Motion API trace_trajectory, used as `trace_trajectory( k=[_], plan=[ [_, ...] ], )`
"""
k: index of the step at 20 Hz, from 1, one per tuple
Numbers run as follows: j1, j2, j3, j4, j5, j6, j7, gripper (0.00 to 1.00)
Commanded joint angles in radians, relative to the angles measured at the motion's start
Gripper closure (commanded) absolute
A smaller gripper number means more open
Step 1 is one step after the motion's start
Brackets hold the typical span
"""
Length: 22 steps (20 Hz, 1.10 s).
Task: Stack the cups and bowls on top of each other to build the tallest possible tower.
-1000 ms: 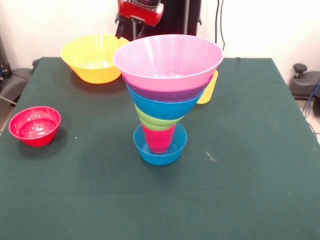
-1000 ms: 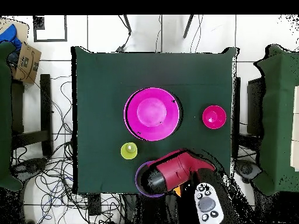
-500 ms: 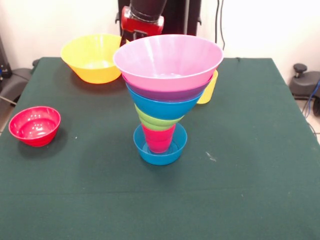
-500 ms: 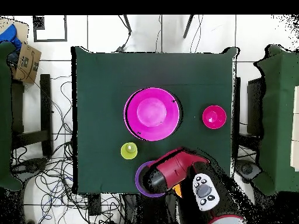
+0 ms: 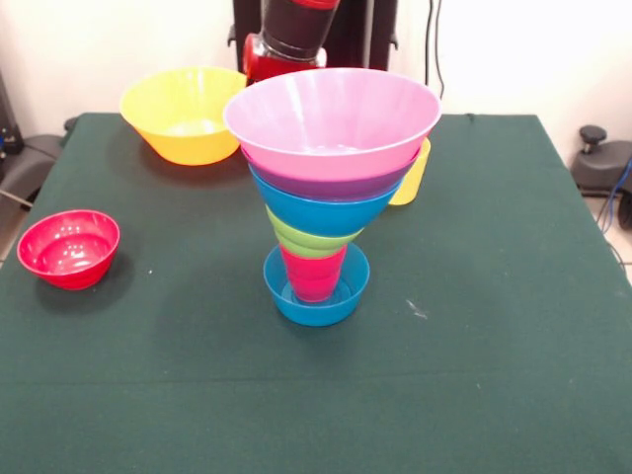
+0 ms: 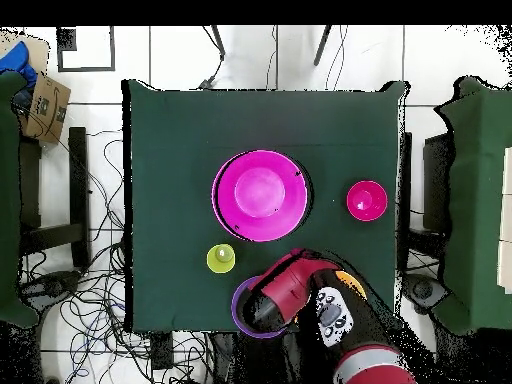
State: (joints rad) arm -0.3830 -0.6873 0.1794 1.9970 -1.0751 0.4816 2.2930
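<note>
The tower stood near the middle of the green table. Its base was a small blue bowl resting on the cloth, with a red cup standing inside it. On the cup sat a lime green bowl, then a medium blue bowl, a purple bowl of which only a band showed, and a large pink bowl on top, open side up. From above, the pink bowl hid everything beneath it.

A large yellow bowl sat at the far edge of the table in the front view, apart from the tower. A small red bowl sat alone near the table's side, well away from the stack. A yellow cup stood just behind the tower, mostly hidden by the pink and purple bowls; the overhead view showed it clear of the stack.

The red and black arm hung behind the pink bowl, beside the yellow bowl. In the overhead view the arm covered most of a second purple bowl at the table's edge. The gripper itself was hidden in both views, so whether it was spread or closed could not be told.
</note>
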Motion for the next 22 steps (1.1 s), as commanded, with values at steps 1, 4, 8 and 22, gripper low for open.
trace_trajectory(
  k=[1, 4, 8, 22],
  plan=[
    [0.049, 0.044, -0.013, -0.106, -0.13, -0.103, 0.027, 0.0],
    [0.063, 0.045, -0.027, -0.109, -0.138, -0.107, 0.036, 0.0],
    [0.078, 0.047, -0.042, -0.116, -0.128, -0.098, 0.037, 0.0],
    [0.142, 0.123, -0.146, -0.186, -0.223, -0.19, 0.125, 0.0]
  ],
)
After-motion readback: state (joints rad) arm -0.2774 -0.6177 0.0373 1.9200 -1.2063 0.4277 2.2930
